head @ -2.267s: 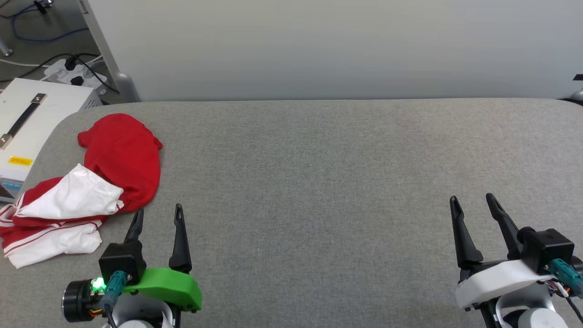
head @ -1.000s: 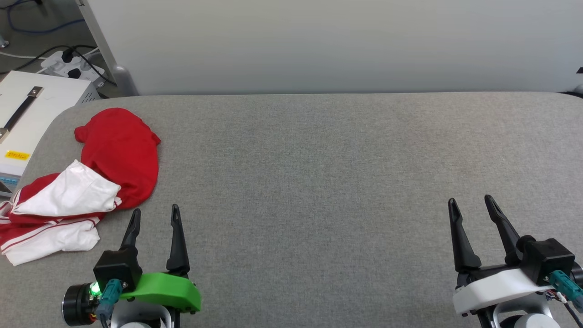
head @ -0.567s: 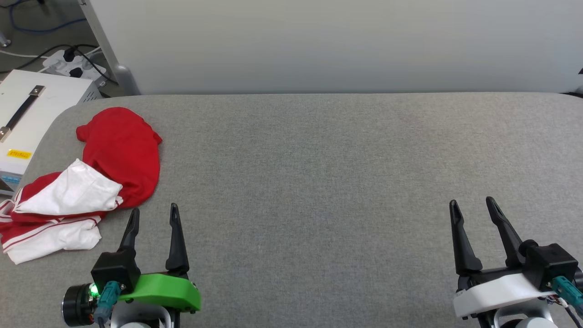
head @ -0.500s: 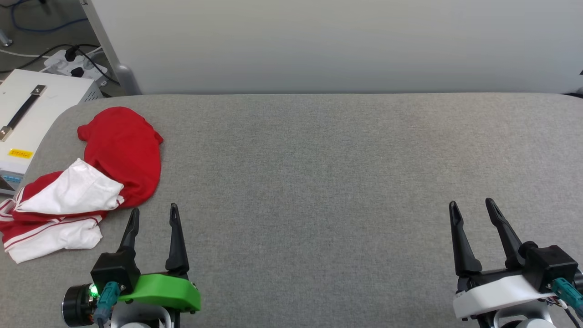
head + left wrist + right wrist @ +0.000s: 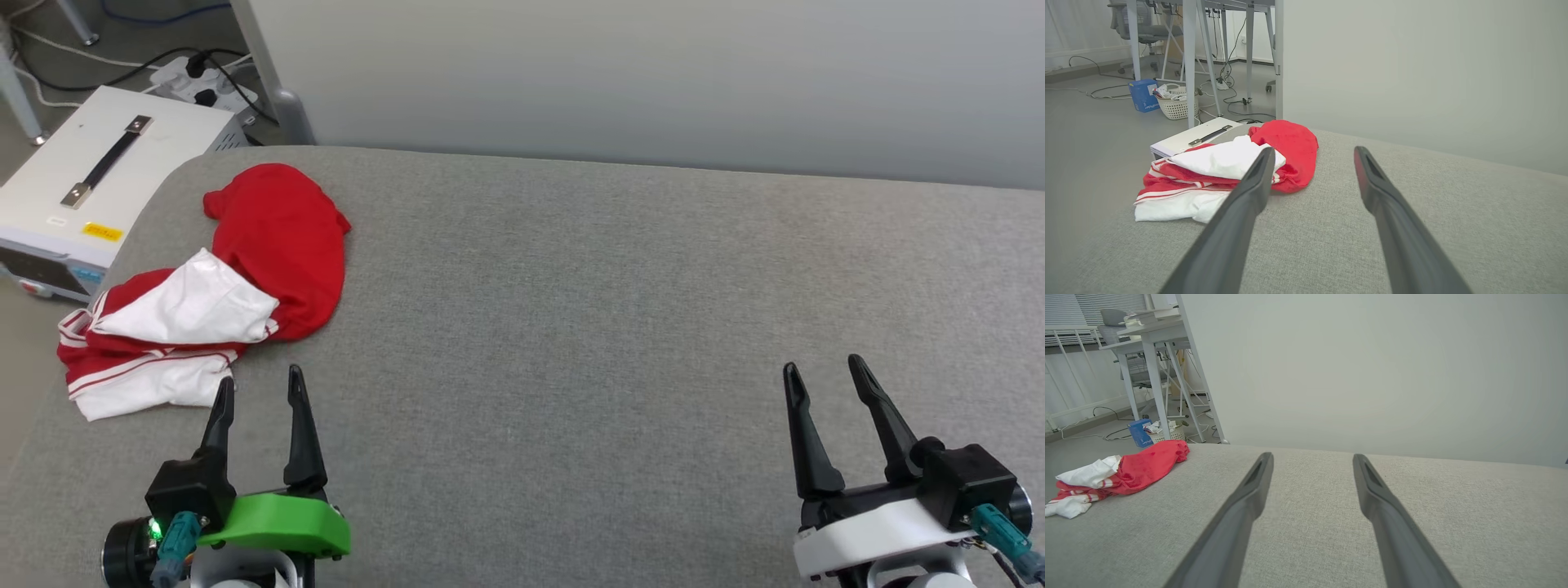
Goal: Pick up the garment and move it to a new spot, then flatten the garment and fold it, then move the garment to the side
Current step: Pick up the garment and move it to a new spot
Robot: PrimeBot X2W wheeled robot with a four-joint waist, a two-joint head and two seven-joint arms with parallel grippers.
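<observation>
Left gripper (image 5: pixel 260 378) and right gripper (image 5: pixel 823 364) gape empty; garment (image 5: pixel 282 237) lies crumpled, red with white sleeves

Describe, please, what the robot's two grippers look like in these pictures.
Each gripper has two long, dark, tapering fingers on a black block. The left gripper carries a bright green cover, a teal plug and a lit green light. The right gripper carries a white cover and a second teal plug with thin wires.
</observation>
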